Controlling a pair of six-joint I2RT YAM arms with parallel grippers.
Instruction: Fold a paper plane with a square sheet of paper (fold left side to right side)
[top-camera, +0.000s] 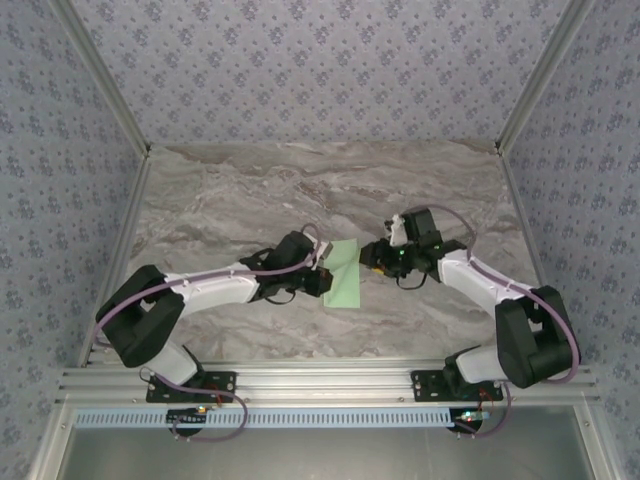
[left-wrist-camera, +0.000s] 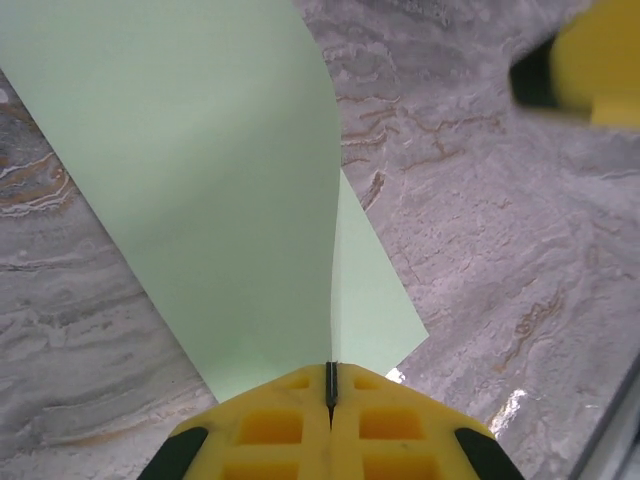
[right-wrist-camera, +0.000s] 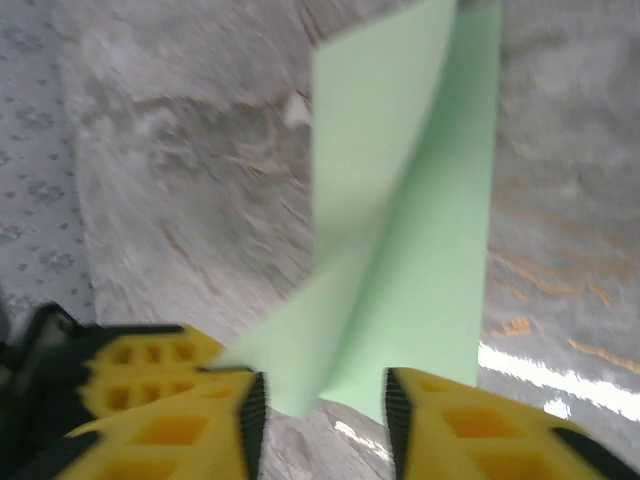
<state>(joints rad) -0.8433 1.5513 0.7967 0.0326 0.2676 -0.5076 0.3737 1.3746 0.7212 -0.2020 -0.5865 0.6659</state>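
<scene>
The left gripper has its jaws pressed together on the sheet, pinching the edge nearest its wrist. From there the paper lifts and curls upward as a loose flap. The right gripper has its jaws apart, with nothing between them.

From above, the sheet sits mid-table between the two grippers. Its long axis runs near to far, the left gripper is at its left edge and the right gripper just beside its far right corner. As the fold goes left over right, the pinched edge would probably have to cross toward the right gripper, which stands in that path.

Beyond the sheet the table lies bare towards the far wall, its side edges well apart from the paper.
</scene>
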